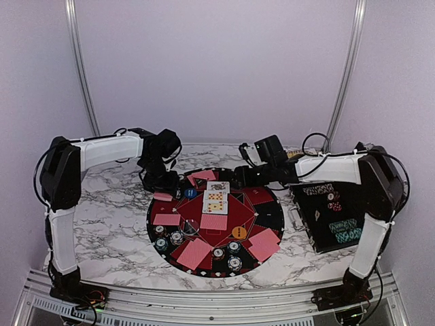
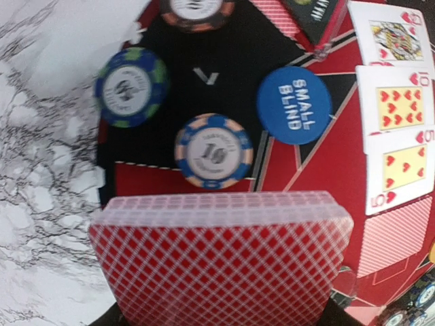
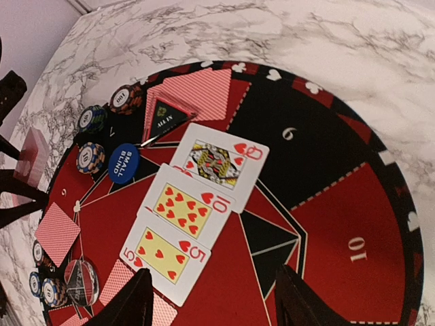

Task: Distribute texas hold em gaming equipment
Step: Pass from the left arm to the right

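Note:
My left gripper (image 1: 163, 185) is shut on a deck of red-backed playing cards (image 2: 221, 265), held over the left rim of the round mat (image 1: 268, 204). Beyond the deck lie a blue "small blind" button (image 2: 293, 105) and striped poker chips (image 2: 213, 151). Face up at the mat's middle are the queen, ten and five of hearts (image 3: 183, 210). My right gripper (image 3: 214, 299) hovers open above the mat's far right part, nothing between its fingers. Face-down cards (image 1: 194, 253) and small chip stacks (image 1: 234, 263) sit around the mat. An orange button (image 1: 238, 232) lies right of centre.
A black rectangular case (image 1: 329, 214) with rows of chips stands open to the right of the mat. A black "all in" marker (image 3: 166, 115) lies by the far face-down cards (image 3: 197, 95). Marble tabletop (image 1: 109, 224) surrounds the mat.

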Motion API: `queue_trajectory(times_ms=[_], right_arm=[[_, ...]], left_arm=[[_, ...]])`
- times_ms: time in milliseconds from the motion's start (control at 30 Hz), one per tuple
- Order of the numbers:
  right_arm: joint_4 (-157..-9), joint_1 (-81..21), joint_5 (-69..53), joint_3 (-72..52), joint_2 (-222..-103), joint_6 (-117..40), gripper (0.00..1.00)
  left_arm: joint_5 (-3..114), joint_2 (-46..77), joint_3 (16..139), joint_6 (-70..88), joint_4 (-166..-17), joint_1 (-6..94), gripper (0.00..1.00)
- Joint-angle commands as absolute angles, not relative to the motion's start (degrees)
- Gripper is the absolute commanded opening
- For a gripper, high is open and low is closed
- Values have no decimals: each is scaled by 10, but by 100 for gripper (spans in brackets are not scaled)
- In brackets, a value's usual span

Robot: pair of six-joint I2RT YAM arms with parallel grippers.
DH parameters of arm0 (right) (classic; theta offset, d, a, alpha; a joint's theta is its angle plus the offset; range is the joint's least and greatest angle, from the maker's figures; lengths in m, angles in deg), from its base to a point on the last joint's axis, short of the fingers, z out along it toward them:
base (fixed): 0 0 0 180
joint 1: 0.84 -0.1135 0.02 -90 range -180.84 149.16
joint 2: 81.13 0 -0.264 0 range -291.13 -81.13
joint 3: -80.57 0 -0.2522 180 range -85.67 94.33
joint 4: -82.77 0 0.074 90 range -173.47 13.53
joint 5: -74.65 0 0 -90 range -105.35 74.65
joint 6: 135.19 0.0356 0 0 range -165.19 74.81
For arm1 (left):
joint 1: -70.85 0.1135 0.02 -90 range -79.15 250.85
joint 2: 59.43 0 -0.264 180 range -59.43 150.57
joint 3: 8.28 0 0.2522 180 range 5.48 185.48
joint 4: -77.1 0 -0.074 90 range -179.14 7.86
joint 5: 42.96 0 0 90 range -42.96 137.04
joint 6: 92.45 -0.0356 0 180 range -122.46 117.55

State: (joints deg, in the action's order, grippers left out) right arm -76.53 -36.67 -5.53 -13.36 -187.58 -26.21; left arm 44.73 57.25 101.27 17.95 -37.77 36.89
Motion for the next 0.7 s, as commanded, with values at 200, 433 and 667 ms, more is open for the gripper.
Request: queue_trajectory(times_ms=[200, 433, 667], right_arm=[[-863, -287, 0, -289, -1749, -152, 60], [-927, -241, 74, -374, -1714, -113, 61], [-1047, -223, 214, -410, -1764, -37, 64]], left_arm=[[433, 738, 1293, 257, -254, 236, 37], [454, 878, 1501, 307, -216, 178, 36], [458, 882, 1506, 321, -235, 155, 36]])
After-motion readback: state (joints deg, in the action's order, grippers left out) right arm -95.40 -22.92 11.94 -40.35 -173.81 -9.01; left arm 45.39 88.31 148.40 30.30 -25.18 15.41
